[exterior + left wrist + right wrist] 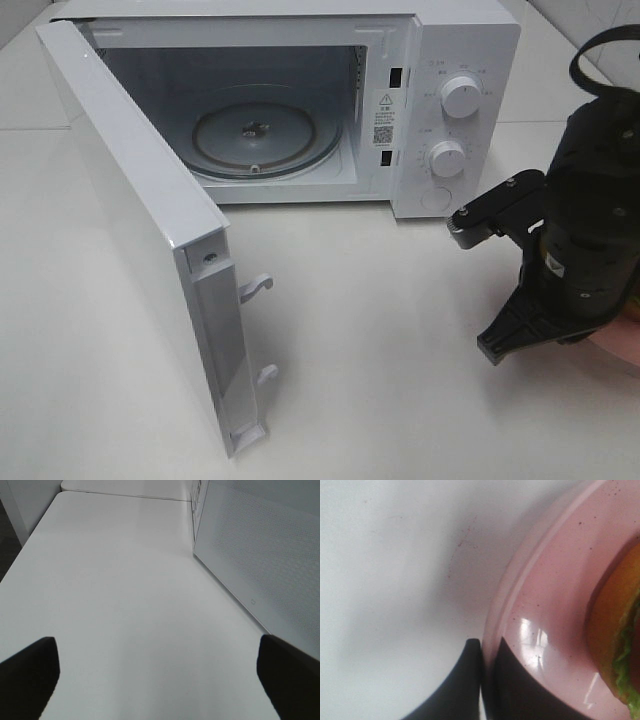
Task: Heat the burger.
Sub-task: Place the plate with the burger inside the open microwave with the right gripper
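In the right wrist view the burger (620, 635) lies on a pink plate (555, 590); only its bun edge and some green lettuce show at the frame's side. My right gripper (487, 647) is shut on the plate's rim, one finger under it and one on top. In the exterior high view the right arm (585, 230) hangs low at the table's right, and a sliver of the plate (618, 345) peeks out beneath it. My left gripper (160, 680) is open over bare table, nothing between its fingers.
A white microwave (440, 60) stands at the back with its door (130, 230) swung wide towards the front left. Its glass turntable (265, 130) is bare. The left wrist view shows the door's outer face (265, 555) close beside the left gripper.
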Motion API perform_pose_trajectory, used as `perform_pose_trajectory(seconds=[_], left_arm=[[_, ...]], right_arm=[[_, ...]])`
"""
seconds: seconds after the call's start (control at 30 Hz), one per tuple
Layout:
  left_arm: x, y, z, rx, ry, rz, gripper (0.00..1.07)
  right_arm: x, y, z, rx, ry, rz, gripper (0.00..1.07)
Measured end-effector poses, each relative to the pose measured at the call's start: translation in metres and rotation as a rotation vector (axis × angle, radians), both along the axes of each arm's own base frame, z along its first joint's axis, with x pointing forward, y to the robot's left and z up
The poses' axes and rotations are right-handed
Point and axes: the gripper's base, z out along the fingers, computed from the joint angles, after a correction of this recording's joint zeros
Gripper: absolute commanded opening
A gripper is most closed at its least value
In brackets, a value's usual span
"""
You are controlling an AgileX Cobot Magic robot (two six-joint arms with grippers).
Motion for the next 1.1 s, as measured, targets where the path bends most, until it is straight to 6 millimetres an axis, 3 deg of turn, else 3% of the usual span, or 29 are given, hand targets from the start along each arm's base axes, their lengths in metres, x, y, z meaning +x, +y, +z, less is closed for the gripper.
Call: perform_pose_trajectory(seconds=[0.77,1.1], left_arm=[[0.000,0.000,0.000,0.000,0.000,0.000,1.00],[0.000,0.000,0.000,0.000,0.000,0.000,1.00]], right_arm=[[-0.026,-0.022,0.057,-0.049,-0.056,-0.035,0.00],[-0.046,-0.004,0.073,-0.048,-0.074,0.118,0.00]])
